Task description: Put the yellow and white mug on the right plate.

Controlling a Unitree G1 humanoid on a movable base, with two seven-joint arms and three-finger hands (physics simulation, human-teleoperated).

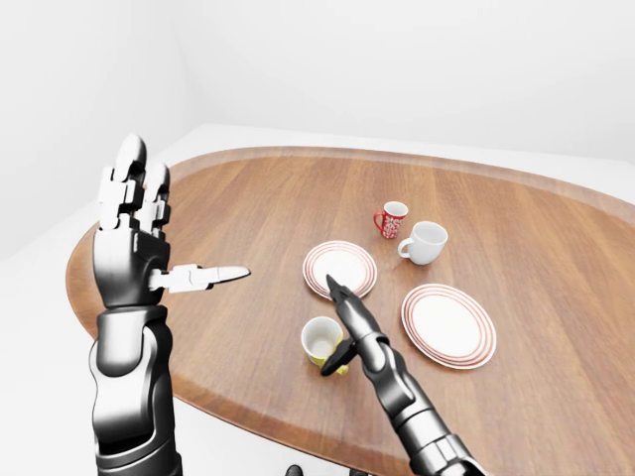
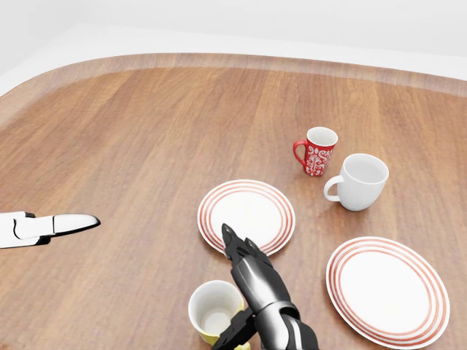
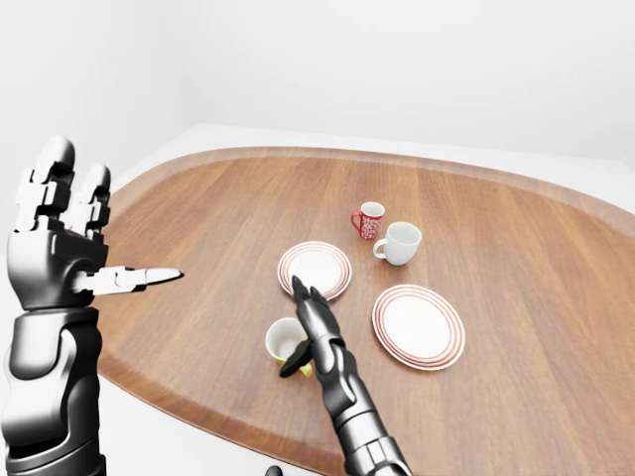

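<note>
The yellow and white mug [image 2: 214, 312] stands upright near the bottom edge of the head view, with its yellow handle at its lower right. My right hand [image 2: 244, 281] lies just to the right of it, open. Its fingers stretch up toward the left plate [image 2: 246, 205] and its thumb reaches under the mug by the handle. Nothing is gripped. The right plate [image 2: 387, 289], white with red rings, lies bare at the lower right. In the left-eye view my left hand [image 1: 169, 233] is raised high at the left, open, far from the mug.
A red patterned mug [image 2: 318, 151] and a plain white mug [image 2: 361, 181] stand above the two plates. The round wooden table [image 2: 146, 131] has its near edge just below the yellow mug in the left-eye view.
</note>
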